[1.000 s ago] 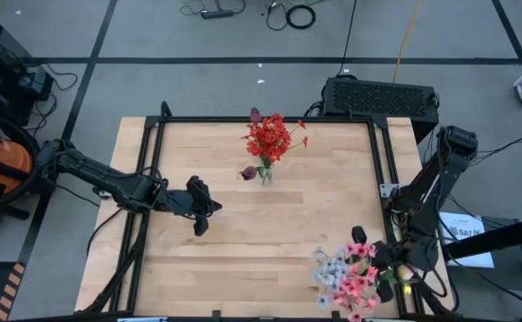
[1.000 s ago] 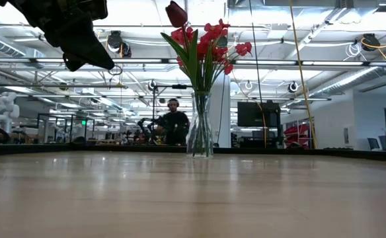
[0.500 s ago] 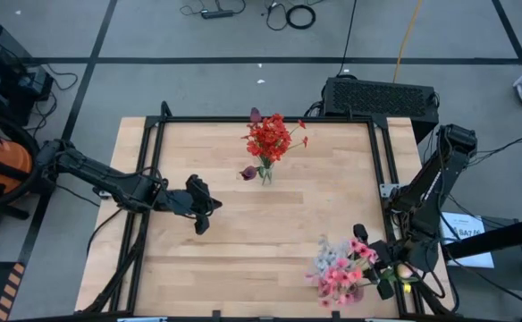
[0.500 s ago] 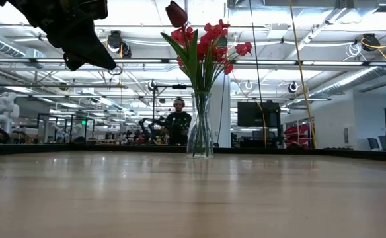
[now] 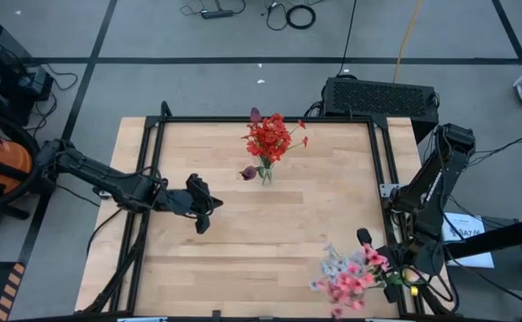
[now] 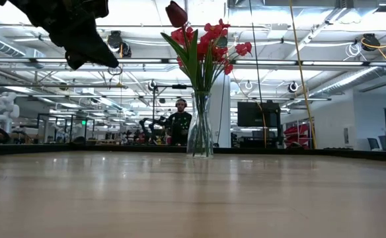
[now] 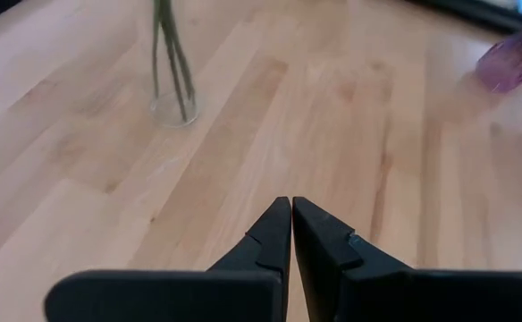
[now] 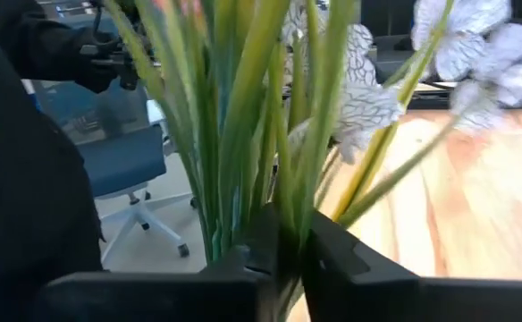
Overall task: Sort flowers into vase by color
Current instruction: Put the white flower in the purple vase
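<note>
A clear glass vase (image 6: pixel 200 132) stands upright on the far side of the wooden table (image 6: pixel 193 198), holding green-stemmed red flowers (image 6: pixel 209 41) and two dark maroon tulip buds on the left side of the bunch. The left gripper (image 6: pixel 80 39) hangs to the left of the vase, well apart. Behind, a person (image 6: pixel 179 122) stands in the hall.

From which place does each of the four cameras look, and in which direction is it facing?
High view: above the table, facing straight down; shows both arms.
Low view: at table-top height, facing level toward the vase; the left end effector hangs at top.
Left wrist view: on the left arm, past its shut fingers toward the vase base.
Right wrist view: on the right arm, at the gripped stems.
All but the right wrist view show the vase.
</note>
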Motion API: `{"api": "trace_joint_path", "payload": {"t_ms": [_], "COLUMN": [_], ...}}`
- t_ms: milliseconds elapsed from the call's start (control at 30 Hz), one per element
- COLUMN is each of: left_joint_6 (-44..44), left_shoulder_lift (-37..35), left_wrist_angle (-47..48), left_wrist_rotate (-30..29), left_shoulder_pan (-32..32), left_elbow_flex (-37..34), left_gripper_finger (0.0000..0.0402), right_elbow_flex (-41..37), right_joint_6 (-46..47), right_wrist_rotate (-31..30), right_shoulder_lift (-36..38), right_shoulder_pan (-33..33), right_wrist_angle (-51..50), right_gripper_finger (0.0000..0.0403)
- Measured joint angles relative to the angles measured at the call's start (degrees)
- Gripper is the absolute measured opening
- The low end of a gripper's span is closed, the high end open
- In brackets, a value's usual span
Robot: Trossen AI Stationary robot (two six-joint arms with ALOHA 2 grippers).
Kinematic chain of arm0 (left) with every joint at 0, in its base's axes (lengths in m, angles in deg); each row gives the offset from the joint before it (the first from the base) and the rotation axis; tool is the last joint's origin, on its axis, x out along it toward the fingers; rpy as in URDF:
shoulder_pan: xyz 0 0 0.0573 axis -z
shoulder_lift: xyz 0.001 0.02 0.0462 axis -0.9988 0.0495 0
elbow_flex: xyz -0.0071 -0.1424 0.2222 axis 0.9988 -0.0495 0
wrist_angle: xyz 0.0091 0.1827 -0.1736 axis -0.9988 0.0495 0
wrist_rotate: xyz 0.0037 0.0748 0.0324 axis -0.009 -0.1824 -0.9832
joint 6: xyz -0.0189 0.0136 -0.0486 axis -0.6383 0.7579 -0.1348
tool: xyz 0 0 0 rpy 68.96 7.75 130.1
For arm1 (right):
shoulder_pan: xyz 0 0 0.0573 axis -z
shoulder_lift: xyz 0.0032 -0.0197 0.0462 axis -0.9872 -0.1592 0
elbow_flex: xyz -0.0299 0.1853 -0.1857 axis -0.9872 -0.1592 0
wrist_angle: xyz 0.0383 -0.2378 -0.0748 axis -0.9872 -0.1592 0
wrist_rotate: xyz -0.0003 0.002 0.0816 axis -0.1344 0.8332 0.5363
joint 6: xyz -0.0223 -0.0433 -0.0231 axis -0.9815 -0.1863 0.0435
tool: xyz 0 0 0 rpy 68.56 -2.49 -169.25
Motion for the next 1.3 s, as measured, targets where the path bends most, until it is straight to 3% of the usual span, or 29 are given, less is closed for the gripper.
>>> {"api": "trace_joint_path", "payload": {"t_ms": [200,400,667,867,1100,1300], "left_joint_6": [5.4,7.3,7.6,11.9,13.6,13.2], "left_shoulder_lift": [3.1,11.1,25.1,36.6,50.0,61.0], "left_wrist_angle": [-12.0,-26.1,-40.5,-40.8,-40.5,-41.2], "left_wrist_rotate": [0.2,0.8,10.1,12.3,9.8,11.3], "left_shoulder_pan": [0.0,0.0,0.3,2.7,4.4,5.9], "left_elbow_flex": [0.0,0.0,1.2,11.8,28.8,43.8], "left_gripper_finger": [0.0022,0.0022,0.0022,0.0022,0.0022,0.0022], "right_elbow_flex": [0.0,0.0,0.0,0.0,-0.1,-0.1], "right_joint_6": [0.0,0.7,7.7,7.7,7.5,7.3], "right_wrist_rotate": [-0.3,-0.4,-1.1,-2.0,-1.5,-1.4], "right_shoulder_lift": [0.0,0.0,0.0,0.0,0.0,0.0], "right_shoulder_pan": [-1.4,-1.4,-1.4,-1.4,-1.4,-1.4], "right_wrist_angle": [-0.1,-1.1,-5.3,-4.7,-4.3,-4.3], "right_gripper_finger": [0.0005,0.0005,0.0002,0.0001,0.0001,0.0001]}}
